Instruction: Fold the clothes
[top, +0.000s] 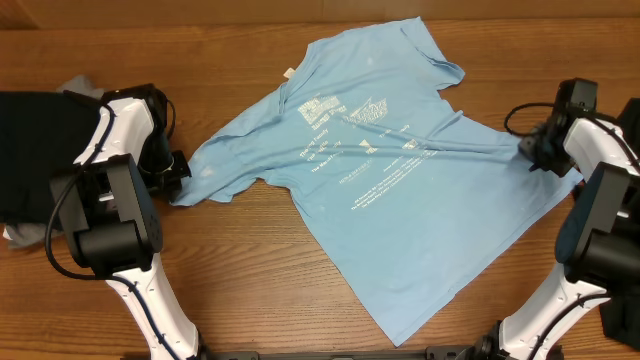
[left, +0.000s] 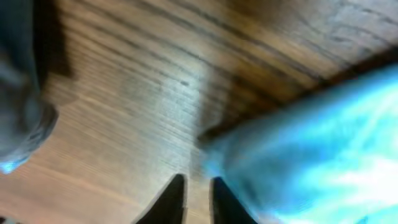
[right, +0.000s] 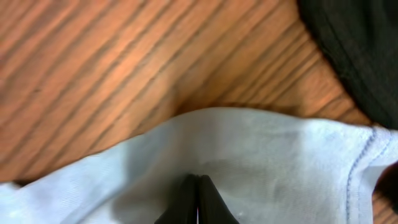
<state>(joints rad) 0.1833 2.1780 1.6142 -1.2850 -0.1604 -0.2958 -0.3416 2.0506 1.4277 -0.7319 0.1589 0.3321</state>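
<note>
Brown wood-grain table (top: 270, 300): bare planks show around the cloth.
Light sky-blue cotton T-shirt (top: 420, 210): spread at a slant across the table's middle, white lettering up (creases run toward its right hem corner).
Black folded cloth (top: 30, 150): at the left edge, grey fabric (top: 22, 238) peeking from beneath.
Left gripper (top: 178, 168): at the shirt's left sleeve tip; fingers (left: 171, 202) slightly spread, wood visible between them, blue cloth just beside one.
Right gripper (top: 527, 150): at the right hem corner; fingers (right: 186, 205) pressed together over blue fabric, cannot tell whether any is pinched.
</note>
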